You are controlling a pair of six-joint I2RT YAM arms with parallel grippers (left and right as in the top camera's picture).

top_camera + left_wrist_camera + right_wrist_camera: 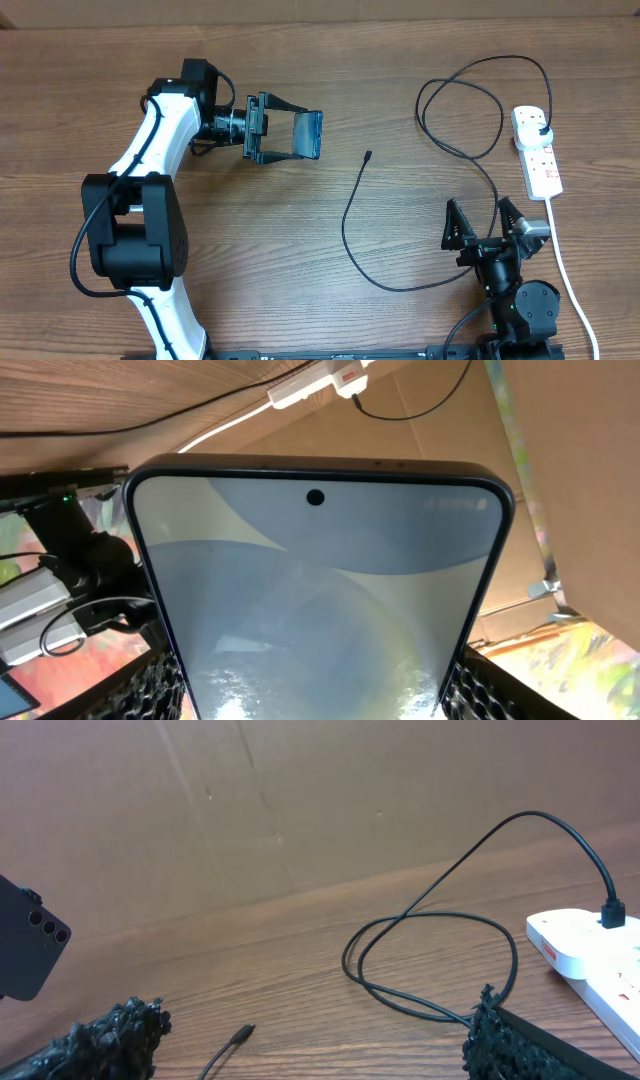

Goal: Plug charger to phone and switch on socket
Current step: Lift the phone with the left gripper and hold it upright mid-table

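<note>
My left gripper is shut on the phone and holds it on edge above the table, left of centre. In the left wrist view the phone's light-blue screen fills the frame, with a finger against each long edge. The charger's thin black cable lies across the table, and its connector tip lies free right of the phone. Its black plug sits in the white socket at the far right. My right gripper stands open and empty near the front edge, with the tip lying ahead of it.
The cable makes a loose loop between my right gripper and the socket. A thick white cord runs from the socket to the front right corner. A brown cardboard wall stands behind the table.
</note>
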